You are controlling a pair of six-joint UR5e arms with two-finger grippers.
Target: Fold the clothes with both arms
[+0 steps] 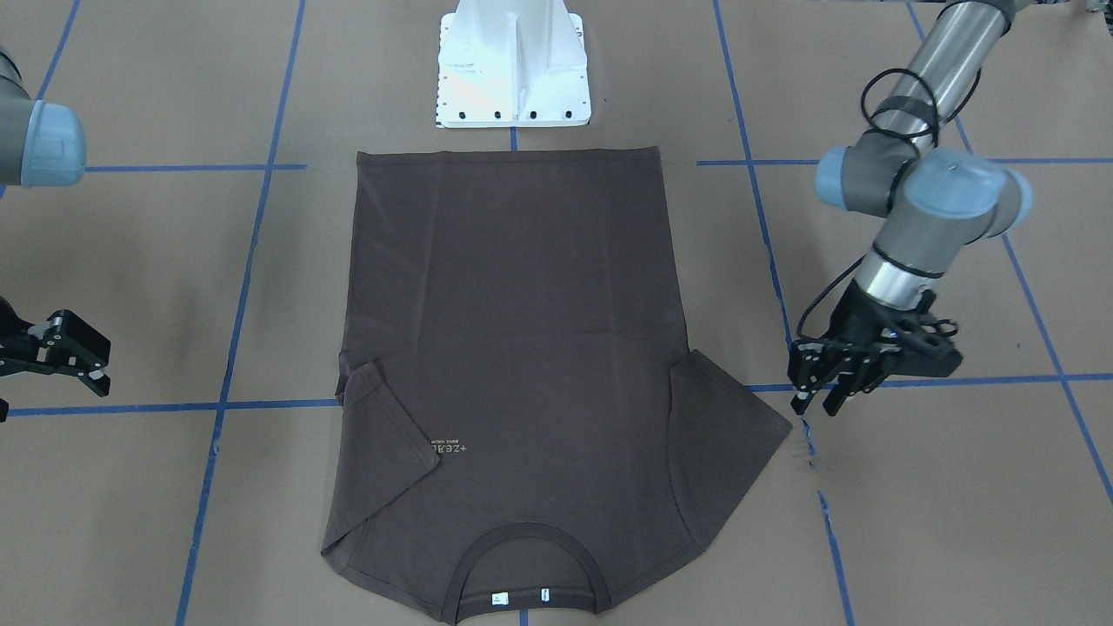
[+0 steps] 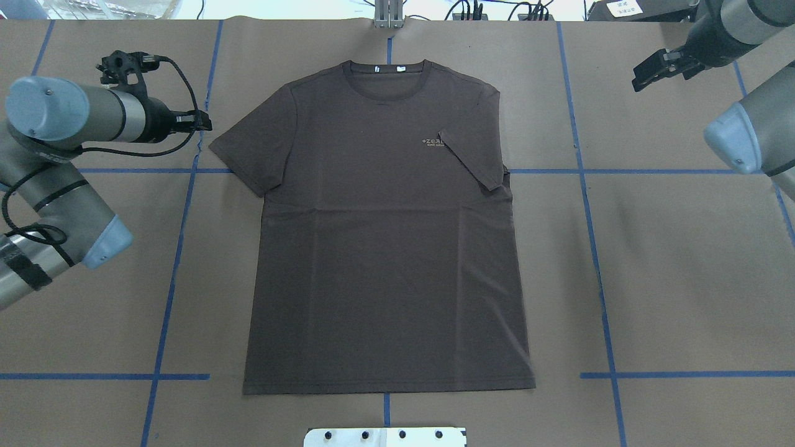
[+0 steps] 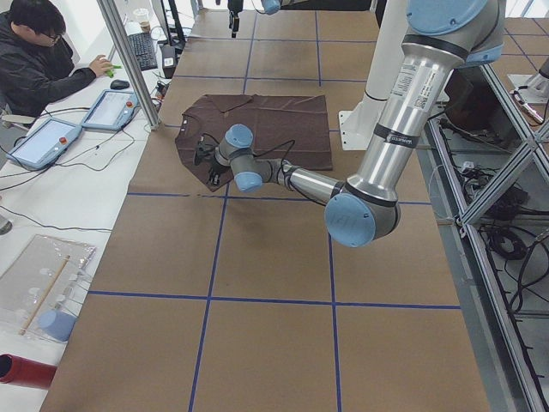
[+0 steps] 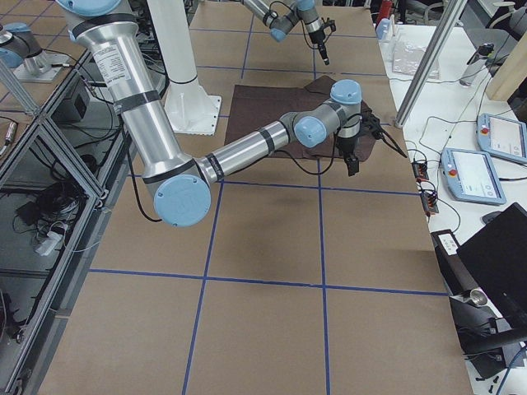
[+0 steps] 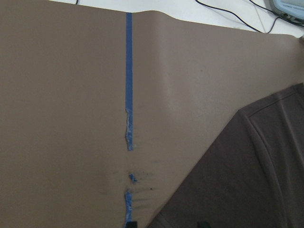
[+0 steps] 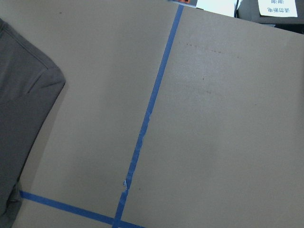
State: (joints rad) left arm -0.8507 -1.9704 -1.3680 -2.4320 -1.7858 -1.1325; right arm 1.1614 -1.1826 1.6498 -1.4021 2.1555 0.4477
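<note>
We see the T-shirt flat at the middle of the table, collar toward the far edge, one sleeve folded onto the chest. The left claw is released just beside the other sleeve. The right claw is released too, well apart.

bright even overhead light, soft faint shadows, sharp focus

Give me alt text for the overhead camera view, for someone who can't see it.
A dark grey-brown T-shirt lies flat on the brown table, collar away from the robot, the sleeve on the robot's right folded in over the chest lettering. The left gripper hovers beside the spread sleeve; the right gripper is farther off.
</note>
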